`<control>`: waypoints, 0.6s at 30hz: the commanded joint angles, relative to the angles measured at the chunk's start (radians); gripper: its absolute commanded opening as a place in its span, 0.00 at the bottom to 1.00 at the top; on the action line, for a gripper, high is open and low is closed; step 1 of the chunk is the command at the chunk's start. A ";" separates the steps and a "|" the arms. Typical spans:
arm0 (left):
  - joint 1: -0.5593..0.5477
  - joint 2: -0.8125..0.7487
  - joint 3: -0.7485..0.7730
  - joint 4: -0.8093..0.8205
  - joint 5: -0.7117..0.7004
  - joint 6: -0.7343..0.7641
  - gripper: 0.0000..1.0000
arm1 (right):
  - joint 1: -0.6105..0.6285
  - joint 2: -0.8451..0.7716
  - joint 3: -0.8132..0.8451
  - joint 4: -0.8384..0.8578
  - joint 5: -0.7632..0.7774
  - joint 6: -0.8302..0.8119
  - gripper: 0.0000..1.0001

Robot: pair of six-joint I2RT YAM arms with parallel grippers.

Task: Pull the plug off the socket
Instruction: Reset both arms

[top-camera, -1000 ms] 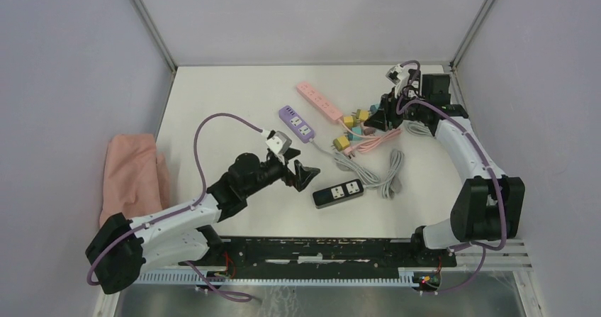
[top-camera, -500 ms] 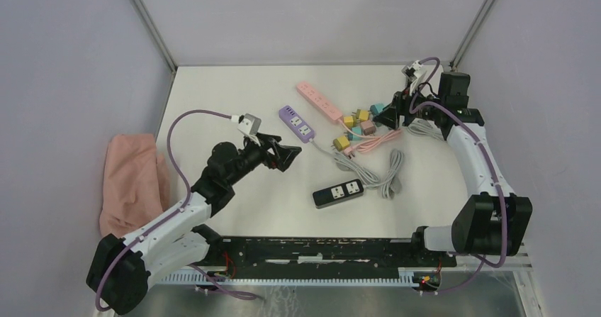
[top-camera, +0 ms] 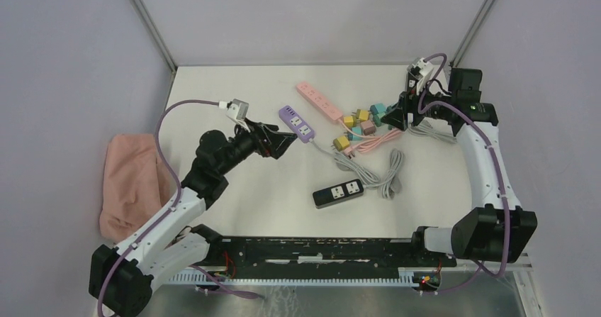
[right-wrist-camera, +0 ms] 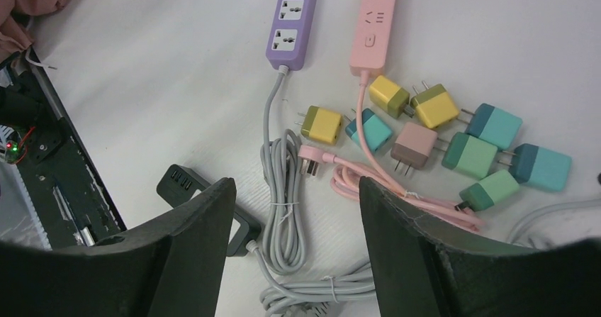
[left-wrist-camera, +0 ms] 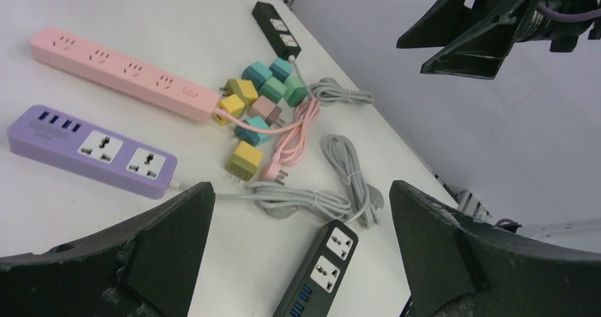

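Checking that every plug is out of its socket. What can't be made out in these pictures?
- Far black strip: small in the left wrist view, sockets unreadable; the right arm seems to cover it in the top view.
- Pink strip: far end cut off by the right wrist view's top edge.

The pink power strip (left-wrist-camera: 120,72) looks like smooth plastic, the white desk (top-camera: 269,189) matt, the cloth (top-camera: 131,182) soft and crumpled.
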 commanded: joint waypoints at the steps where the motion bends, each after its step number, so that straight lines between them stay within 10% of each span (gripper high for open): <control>1: 0.007 -0.039 0.127 -0.060 0.042 -0.030 0.99 | -0.004 -0.062 0.135 -0.161 0.037 -0.118 0.71; 7: 0.006 -0.064 0.227 -0.164 0.029 0.003 0.99 | -0.004 -0.082 0.303 -0.295 0.119 -0.167 0.76; 11: 0.007 -0.075 0.300 -0.266 -0.004 0.059 0.99 | -0.004 -0.087 0.426 -0.357 0.177 -0.172 0.99; 18: 0.007 -0.095 0.425 -0.399 -0.029 0.137 0.99 | -0.005 -0.089 0.568 -0.337 0.334 0.053 0.99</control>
